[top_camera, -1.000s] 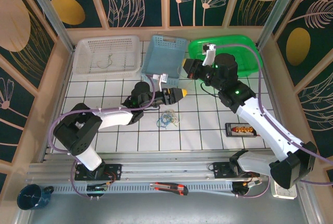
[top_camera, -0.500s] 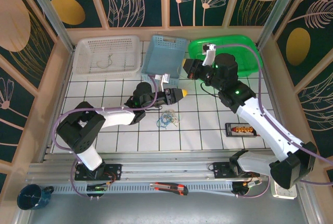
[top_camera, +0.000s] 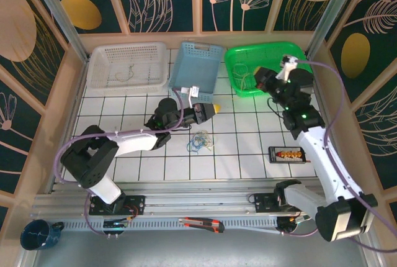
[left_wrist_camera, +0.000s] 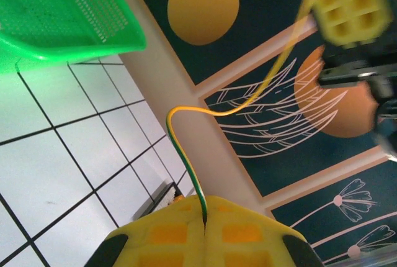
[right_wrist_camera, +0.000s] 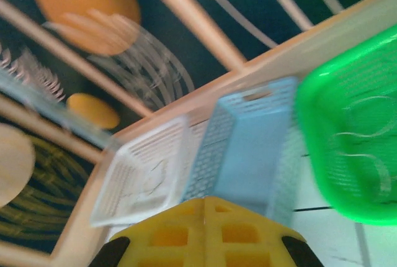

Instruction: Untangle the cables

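The cables, a small tangle of blue, yellowish and pale wires, lie on the white tiles in the middle. Just above them my left gripper is shut on one yellow-green cable. In the left wrist view this cable leaves the closed yellow fingertips, bends, then curves up and right to my right gripper. That right gripper hangs over the green basket's left side. Its yellow jaws are pressed together, and the thin cable cannot be made out in that blurred view.
Three baskets line the back: a white one holding a loose wire, a blue one, and a green one with pale wires. A black device lies at the right; a box cutter and a mug sit near the front.
My right gripper has swung right, from the green basket's left edge to over the basket. The left gripper has stayed put with its cable.
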Controlling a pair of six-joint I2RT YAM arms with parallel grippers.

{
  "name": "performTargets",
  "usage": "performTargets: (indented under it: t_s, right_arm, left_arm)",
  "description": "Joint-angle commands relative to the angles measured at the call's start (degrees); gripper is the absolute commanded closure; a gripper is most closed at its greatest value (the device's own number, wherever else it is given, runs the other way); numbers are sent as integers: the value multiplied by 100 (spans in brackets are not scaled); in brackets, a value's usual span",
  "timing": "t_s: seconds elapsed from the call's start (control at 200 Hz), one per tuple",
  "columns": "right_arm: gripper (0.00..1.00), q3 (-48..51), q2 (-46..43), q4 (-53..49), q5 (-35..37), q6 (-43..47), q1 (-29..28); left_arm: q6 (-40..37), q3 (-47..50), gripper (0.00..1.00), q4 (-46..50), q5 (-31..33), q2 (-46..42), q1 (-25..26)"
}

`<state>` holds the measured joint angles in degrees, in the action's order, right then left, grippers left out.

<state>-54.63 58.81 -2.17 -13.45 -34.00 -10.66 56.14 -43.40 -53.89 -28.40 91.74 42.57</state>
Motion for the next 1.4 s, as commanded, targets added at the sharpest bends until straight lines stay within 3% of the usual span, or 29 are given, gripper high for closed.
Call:
performTargets:
  t_s: [0.0,0.28,0.611,0.796,0.891,1.171,1.396]
  right_arm:
    - [100,415,-198,157,-87,-260,374]
    - [100,1211,-343,405,-343,-534,431]
    - [100,1684,-308,1089,-940,-995,-203]
    - [67,1549,-299,1064,-1198,-984,-225]
    - [56,1459,-291,979,-1263,-941,-226]
    - [49,1403,-299,710,-1354,-698,-222]
    - [48,1399,-308,455,-1327,-401,-226]
  left_arm:
    - [-327,76,100,89,330,-469,24]
    - [-1074,-195,100,1019,1405,-1312,-16]
    - [-1531,-968,100,1821,1487,-1210,-538]
    - [-1893,-1335,100,2388,1530,-1144,-1149]
    - [-2131,-1590,100,2713,1569,-1059,-1511]
    - [-2517,-2291,100,3425,1685,-510,-2880]
    - [-2702,-3019,100,3825,1992,218,-3557]
